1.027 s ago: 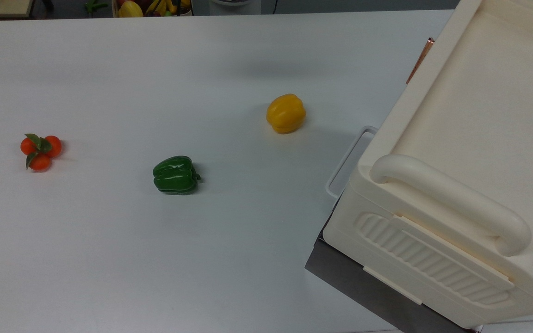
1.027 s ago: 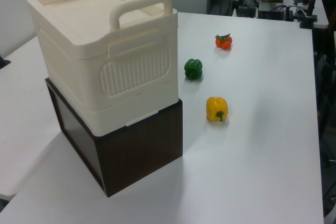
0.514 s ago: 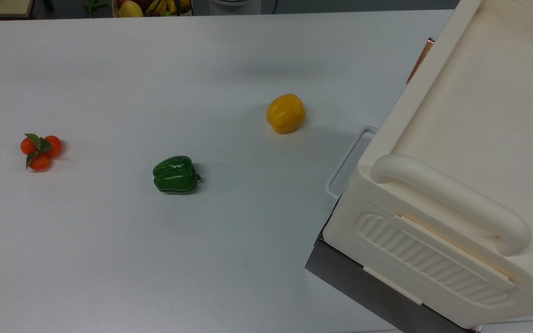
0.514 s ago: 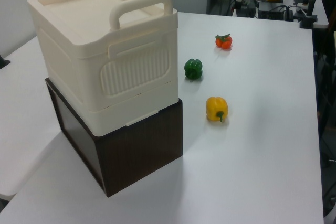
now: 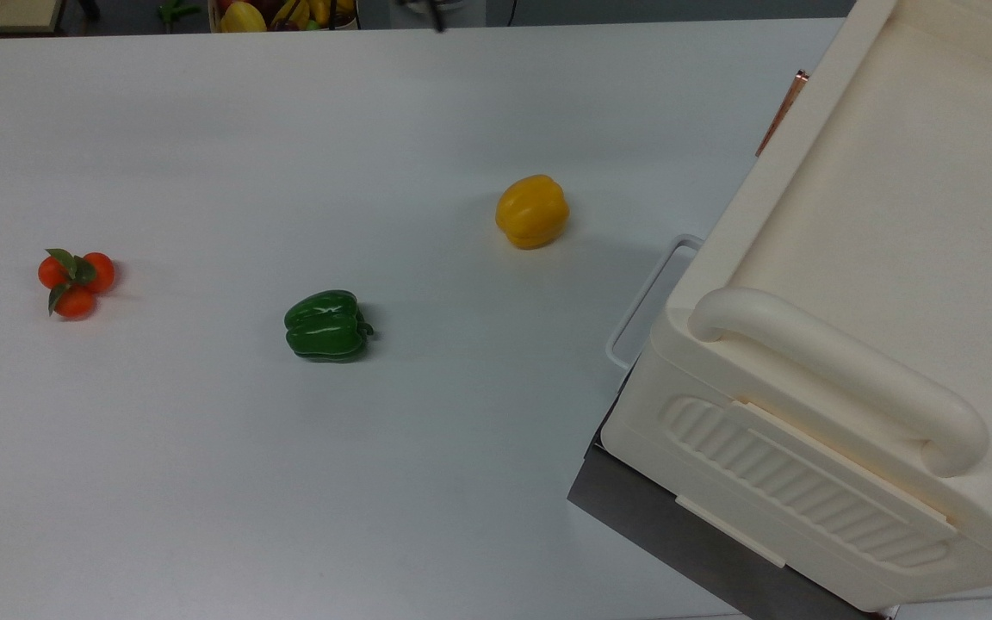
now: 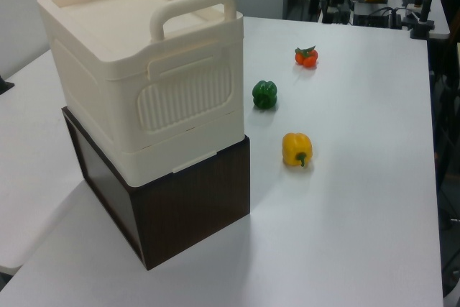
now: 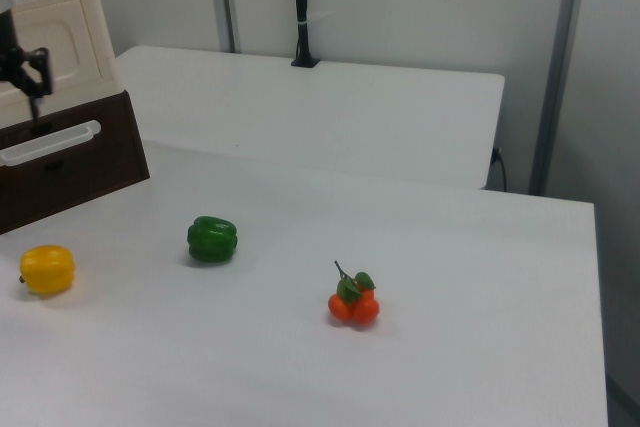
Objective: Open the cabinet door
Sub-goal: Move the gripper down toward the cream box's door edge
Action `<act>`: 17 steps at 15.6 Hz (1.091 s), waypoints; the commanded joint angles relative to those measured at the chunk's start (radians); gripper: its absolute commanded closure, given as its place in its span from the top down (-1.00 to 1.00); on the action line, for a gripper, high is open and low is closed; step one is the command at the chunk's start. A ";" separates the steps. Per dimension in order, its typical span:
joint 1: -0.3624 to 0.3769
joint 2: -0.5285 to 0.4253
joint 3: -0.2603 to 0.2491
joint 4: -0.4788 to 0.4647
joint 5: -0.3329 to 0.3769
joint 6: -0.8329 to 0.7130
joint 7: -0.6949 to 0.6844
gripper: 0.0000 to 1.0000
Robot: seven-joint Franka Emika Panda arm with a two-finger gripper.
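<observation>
Table (image 5: 203, 482): white, peppers apart | room: grey partition walls | claw (image 7: 30, 82): grip state unclear

no readable txt or labels anywhere

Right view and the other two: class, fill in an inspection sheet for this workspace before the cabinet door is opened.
Surface: white table, flat.
Job's things: cabinet door looks shut; white handle on its front.
Clutter: yellow pepper, green pepper, tomatoes, loose and apart on the table.
Grippers: gripper hangs high up, away from the door.
Cables: black post or cable at the far table.
Surroundings: fruit basket beyond the table.
</observation>
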 commanded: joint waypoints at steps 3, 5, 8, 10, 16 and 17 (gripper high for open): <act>0.005 0.018 0.127 0.001 0.034 0.109 -0.023 -0.05; 0.004 0.034 0.164 0.011 0.045 0.178 -0.026 -0.17; 0.021 0.063 0.190 0.014 0.048 0.251 -0.026 -0.34; 0.034 0.080 0.191 0.027 0.049 0.290 -0.027 -0.39; 0.054 0.127 0.237 0.027 0.071 0.472 -0.027 -0.41; 0.055 0.129 0.246 0.025 0.071 0.492 -0.027 -0.41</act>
